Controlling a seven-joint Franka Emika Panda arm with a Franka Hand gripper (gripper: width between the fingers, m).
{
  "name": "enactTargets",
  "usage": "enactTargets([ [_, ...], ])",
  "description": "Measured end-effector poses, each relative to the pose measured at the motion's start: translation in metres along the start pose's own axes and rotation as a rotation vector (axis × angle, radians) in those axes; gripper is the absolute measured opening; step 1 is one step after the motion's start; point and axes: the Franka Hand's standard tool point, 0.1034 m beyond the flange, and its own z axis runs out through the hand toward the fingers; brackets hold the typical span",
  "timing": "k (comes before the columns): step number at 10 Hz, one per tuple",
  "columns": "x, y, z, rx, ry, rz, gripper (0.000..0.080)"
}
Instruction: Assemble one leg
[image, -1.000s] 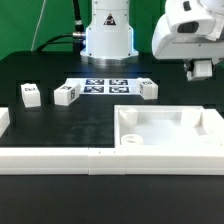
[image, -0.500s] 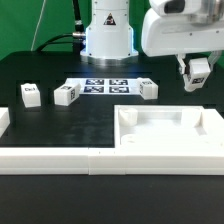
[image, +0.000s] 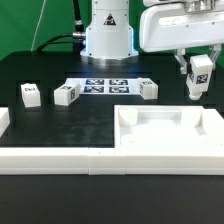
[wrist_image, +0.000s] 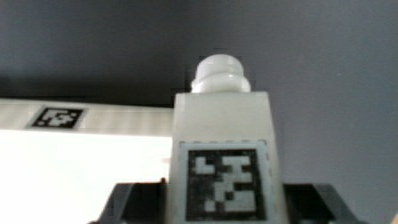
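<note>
My gripper (image: 198, 66) is shut on one leg (image: 199, 82), a small white block with a black-and-white tag, and holds it in the air above the far right corner of the large white tray-like part (image: 170, 132). In the wrist view the held leg (wrist_image: 226, 130) stands between the dark fingers (wrist_image: 139, 200), its rounded peg pointing away from my gripper (wrist_image: 222, 208). Three more legs lie on the black table: one (image: 30, 95) at the exterior view's left, one (image: 66, 94) beside it, and one (image: 149, 89) nearer the middle.
The marker board (image: 105, 86) lies in front of the robot base (image: 108, 35). Long white border bars (image: 60, 158) run along the front edge. In the wrist view a white tagged surface (wrist_image: 71, 160) lies below the held leg.
The arm has turned the wrist. The held leg has come from tilted to nearly upright, its tag now facing the exterior camera.
</note>
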Motion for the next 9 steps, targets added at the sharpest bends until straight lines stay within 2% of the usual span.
enactTargets([
  [2, 0.021, 0.006, -0.005, -0.001, 0.027, -0.047, 0.0291],
  [4, 0.056, 0.007, -0.016, 0.004, 0.043, -0.056, 0.0291],
  [5, 0.067, 0.008, -0.017, 0.005, 0.053, -0.059, 0.0291],
  [9, 0.063, 0.007, -0.014, 0.005, 0.045, -0.061, 0.0291],
])
